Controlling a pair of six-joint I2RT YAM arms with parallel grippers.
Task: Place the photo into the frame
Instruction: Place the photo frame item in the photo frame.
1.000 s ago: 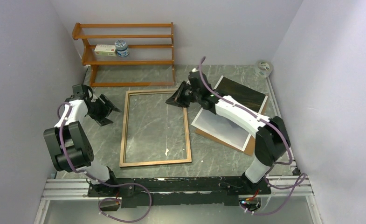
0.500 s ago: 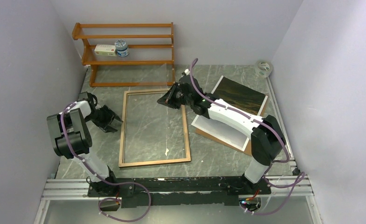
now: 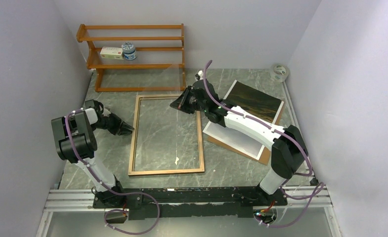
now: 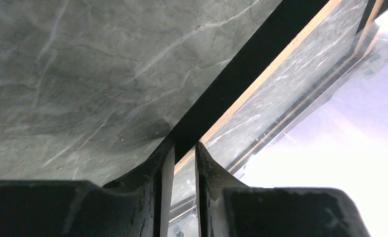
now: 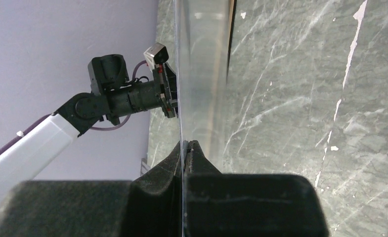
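The frame (image 3: 166,171) lies wood-coloured back up in the middle of the table. My left gripper (image 3: 129,130) sits low at its left rail. In the left wrist view that black rail (image 4: 241,69) runs between my narrow-set fingertips, where the left gripper (image 4: 182,144) is closing on it. At the frame's far right corner, my right gripper (image 3: 176,104) is shut on the edge of the clear pane (image 5: 201,74), which stands tilted up; the right wrist view shows the right gripper (image 5: 187,144) pinching the thin sheet. The photo (image 3: 253,98) lies to the right on a brown backing board (image 3: 267,154), under my right arm.
An orange-brown shelf rack (image 3: 132,65) stands at the back left with a small box (image 3: 111,53) and a tin (image 3: 129,50) on it. A tape roll (image 3: 279,71) lies at the back right corner. Walls close in on the left, right and back.
My left gripper has swung right to the frame's left rail and its fingers have closed in. My right gripper has moved only slightly left with the pane. The frame has shifted slightly right.
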